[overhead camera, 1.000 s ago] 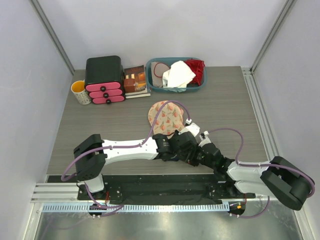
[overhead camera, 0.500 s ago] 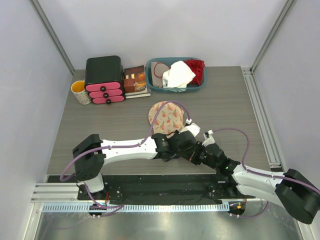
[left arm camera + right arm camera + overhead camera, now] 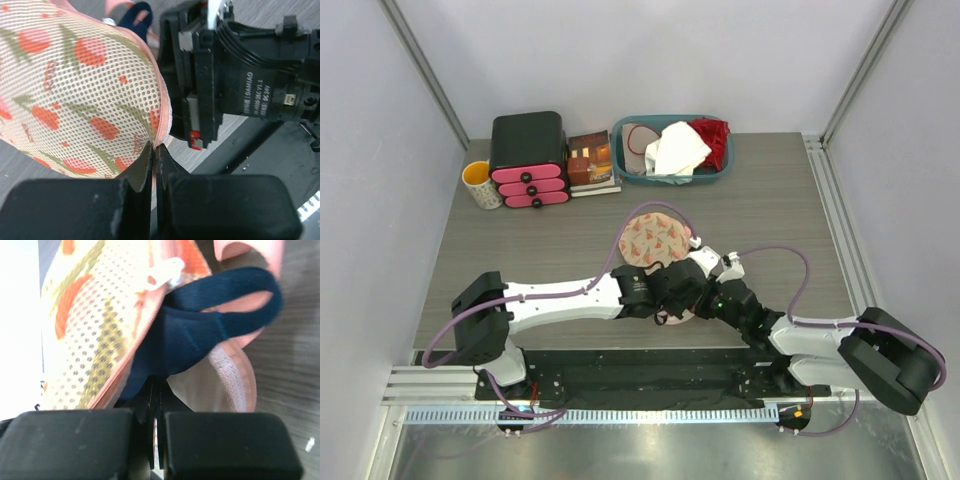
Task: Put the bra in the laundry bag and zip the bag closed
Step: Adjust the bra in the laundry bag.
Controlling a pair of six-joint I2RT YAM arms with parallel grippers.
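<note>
The laundry bag [image 3: 655, 240], cream mesh with a reddish floral print and pink trim, lies mid-table just beyond both grippers. My left gripper [image 3: 672, 298] is shut on the pink trim of the bag's upper flap [image 3: 75, 90], with the jaws together at its edge [image 3: 154, 148]. The navy bra [image 3: 195, 332] bulges out between the upper flap [image 3: 95, 320] and the lower half [image 3: 227, 385]. A navy strap loop also shows in the left wrist view [image 3: 138, 15]. My right gripper [image 3: 156, 387] is shut on the bra's navy fabric at the bag's mouth; in the top view [image 3: 708, 298] it sits right beside the left gripper.
A teal basket [image 3: 625, 165] holding white and red cloth stands at the back. A black-and-pink drawer box [image 3: 528, 160], a book [image 3: 590, 160] and a yellow mug [image 3: 480, 183] stand at the back left. The right arm's body [image 3: 235, 75] fills the left wrist view's right side.
The right gripper has moved forward, up against the left gripper at the bag's mouth. The bag's flap now looks rounder and sits a little nearer to me.
</note>
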